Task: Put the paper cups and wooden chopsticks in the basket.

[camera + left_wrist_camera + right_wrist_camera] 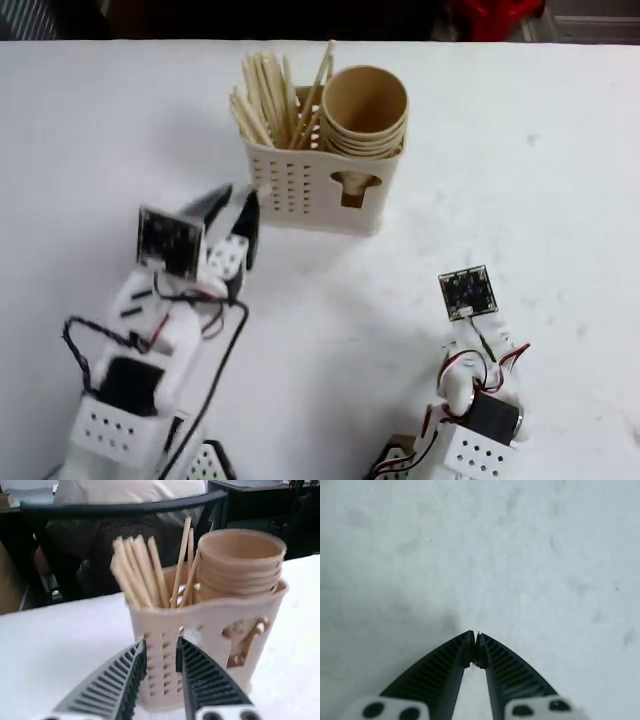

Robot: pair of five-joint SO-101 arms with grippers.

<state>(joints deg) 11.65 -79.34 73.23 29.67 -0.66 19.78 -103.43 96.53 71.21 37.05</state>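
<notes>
Closest up in the high view, the left gripper (232,205) hangs just beside a corner of the basket (320,190), jaws a little apart and carrying nothing, while the right arm (478,400) sits well apart from it over bare table (540,200). The paper cups (365,105) are stacked in one side of the basket and the chopsticks (268,100) are bundled in the other, a couple leaning across against the cups. By my reading the load is in, and the danger now is undoing it. Over to the left wrist view: the left gripper (161,647) is aimed straight at the perforated wall of the basket (215,625), with a narrow gap between the fingers and nothing pinched. Any push forward from here would likely shove that light basket along the table (50,640) or tip it. The tall chopsticks (137,575) would be first to spill, and the paper cups (240,555) ride high above the rim too. A sideways swing could catch the corner just as easily. Right wrist view now: the right gripper (474,639) has its tips pressed together, empty, pointing down at the table (530,555). I cannot tell whether they touch the surface, but a further drop would grind them into it.
</notes>
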